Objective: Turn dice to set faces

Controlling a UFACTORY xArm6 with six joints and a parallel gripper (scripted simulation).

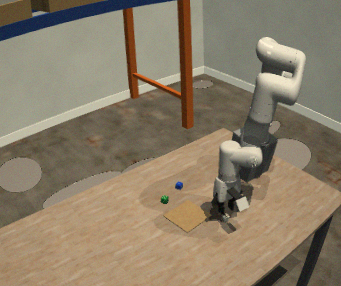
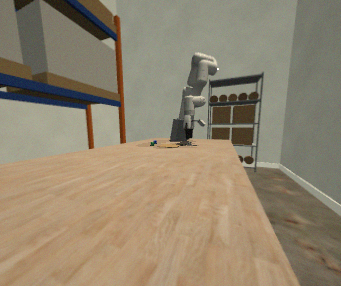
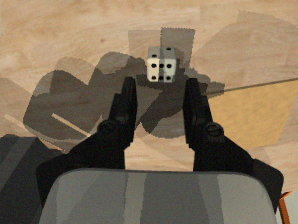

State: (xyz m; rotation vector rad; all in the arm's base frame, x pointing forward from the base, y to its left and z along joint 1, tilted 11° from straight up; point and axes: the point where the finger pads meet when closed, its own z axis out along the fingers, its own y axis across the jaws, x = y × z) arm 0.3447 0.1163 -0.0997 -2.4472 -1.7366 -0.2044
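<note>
The white die (image 3: 161,67) lies on the bare table beside the mat. Its large face shows six pips and seems to be the top; a narrower side face shows two. My gripper (image 3: 160,91) (image 1: 222,214) is partly open and empty, low over the table, with the die just past its fingertips in the wrist view. The tan mat (image 1: 186,216) (image 3: 255,117) (image 2: 168,146) lies flat. The blue die (image 1: 179,185) (image 2: 155,142) and green die (image 1: 164,199) (image 2: 152,144) rest apart on the table, off the mat; their pips are too small to read. Neither shows in the wrist view.
The wooden table (image 1: 95,245) (image 2: 145,200) carries the arm's dark base (image 1: 260,162) at its back right. The table's right edge is beyond the gripper. A rack with orange posts (image 1: 186,65) stands behind the table. Shadows of the gripper surround the white die.
</note>
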